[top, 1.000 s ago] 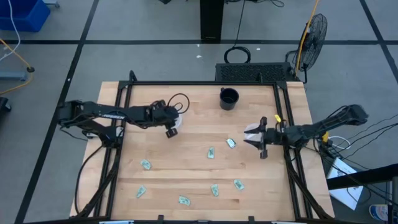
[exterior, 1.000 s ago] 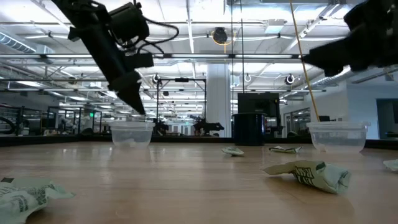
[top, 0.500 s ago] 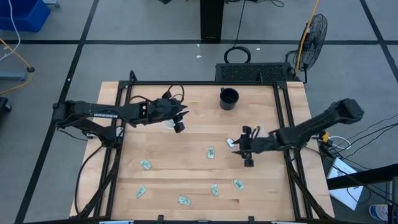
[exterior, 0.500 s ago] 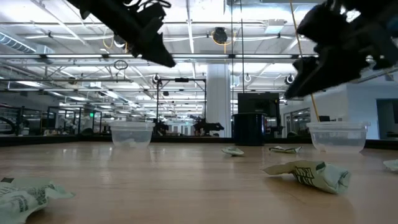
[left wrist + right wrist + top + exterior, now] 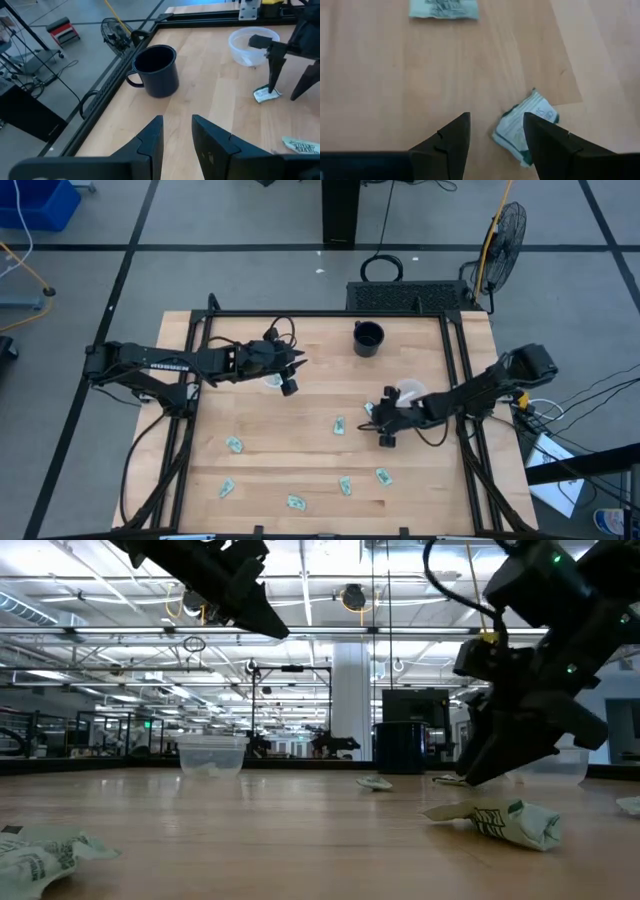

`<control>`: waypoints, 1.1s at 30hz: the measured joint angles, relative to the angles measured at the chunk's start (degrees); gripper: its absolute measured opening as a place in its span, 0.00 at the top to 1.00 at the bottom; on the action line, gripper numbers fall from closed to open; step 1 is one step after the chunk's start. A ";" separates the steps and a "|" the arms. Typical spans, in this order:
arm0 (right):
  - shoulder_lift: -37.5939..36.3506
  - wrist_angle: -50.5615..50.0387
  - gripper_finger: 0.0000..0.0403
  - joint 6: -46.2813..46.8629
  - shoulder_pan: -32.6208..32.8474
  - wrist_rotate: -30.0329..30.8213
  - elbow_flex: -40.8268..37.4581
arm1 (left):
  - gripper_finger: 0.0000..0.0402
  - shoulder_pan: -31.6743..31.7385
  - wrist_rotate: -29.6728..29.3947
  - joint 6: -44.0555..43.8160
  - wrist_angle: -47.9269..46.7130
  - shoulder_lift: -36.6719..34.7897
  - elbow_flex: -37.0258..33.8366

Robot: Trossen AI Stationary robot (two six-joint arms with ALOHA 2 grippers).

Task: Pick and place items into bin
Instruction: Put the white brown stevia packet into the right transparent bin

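1. Right gripper [image 5: 492, 137]: fingers parted, nothing between them. A crumpled teal wrapped piece [image 5: 527, 125] lies on the wood just by one fingertip [image 5: 540, 131], mostly outside the gap, overlapping that finger's inner edge; whether it touches, can't tell.
2. Same gripper in high view [image 5: 383, 420] sits low over the table's right-center, w/ that piece [image 5: 369, 409] tucked at its tip. A second piece [image 5: 443, 9] lies further ahead on the wood, well apart from the fingers.
3. Just beside the right gripper, toward the right rail: a clear plastic bin [image 5: 409, 392].
4. Left gripper [image 5: 177, 131]: fingers apart w/ a narrow gap, empty, held above the table. Dark mug [image 5: 156, 70] ahead of it; it stands near the table's back edge.
5. Left gripper in high view [image 5: 291, 376] hangs at the left-center, next to another clear bin [image 5: 274, 380], partly hidden under the arm.
6. Other items on the table [image 5: 300, 440]: one mid-table [image 5: 340, 425], one at the left [image 5: 234, 445], and four toward the front edge [image 5: 226, 489] [image 5: 296, 502] [image 5: 345, 485] [image 5: 383, 476], all well away from both grippers.
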 joint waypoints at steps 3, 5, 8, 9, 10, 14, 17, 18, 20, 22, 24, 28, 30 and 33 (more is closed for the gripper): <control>1.11 0.36 0.56 -0.15 -0.72 -0.05 0.09 | 0.73 0.00 -0.01 -0.03 0.04 0.00 0.00; 1.60 0.96 0.57 -0.14 -1.07 -0.06 0.12 | 0.73 0.00 -0.02 0.00 0.05 0.00 0.00; 1.65 0.82 0.63 -0.13 -1.13 -0.02 0.13 | 0.73 0.00 -0.01 -0.11 0.04 0.00 0.00; 1.65 0.79 0.66 -0.13 -1.13 -0.06 0.13 | 0.73 0.00 0.00 -0.18 0.02 0.00 0.00; 1.65 0.87 0.70 -0.14 -1.13 -0.20 0.09 | 0.73 0.00 0.00 -0.18 0.02 0.00 0.00; 1.76 1.51 0.88 0.12 -1.13 -0.40 0.04 | 0.73 0.00 0.00 -0.40 0.00 0.02 0.00; 1.76 1.88 0.98 0.11 -1.13 0.16 0.02 | 0.73 0.00 0.02 -0.38 -0.01 0.02 0.00; 1.78 1.97 0.98 0.14 -1.13 0.31 0.02 | 0.73 0.00 0.02 -0.38 -0.01 0.02 0.00; 1.82 2.73 0.98 0.15 -1.17 0.86 -0.01 | 0.73 0.00 0.02 -0.40 0.00 0.02 0.00; 1.32 4.25 0.99 -0.37 -0.92 1.25 -0.16 | 0.73 0.00 0.02 -0.40 0.00 0.02 0.00; -0.23 6.08 0.99 -2.11 -0.22 1.40 0.19 | 0.73 0.00 0.01 -0.37 0.00 0.02 0.00; -6.20 6.02 0.99 -6.12 1.32 3.79 1.75 | 0.73 0.00 0.00 1.03 0.48 0.04 0.00; -10.31 4.69 0.99 -7.49 2.06 6.64 2.48 | 0.73 0.02 0.00 1.79 1.55 0.04 0.00; -17.54 -3.67 0.99 -6.31 3.08 10.86 3.96 | 0.73 0.02 0.00 1.66 3.10 0.04 0.00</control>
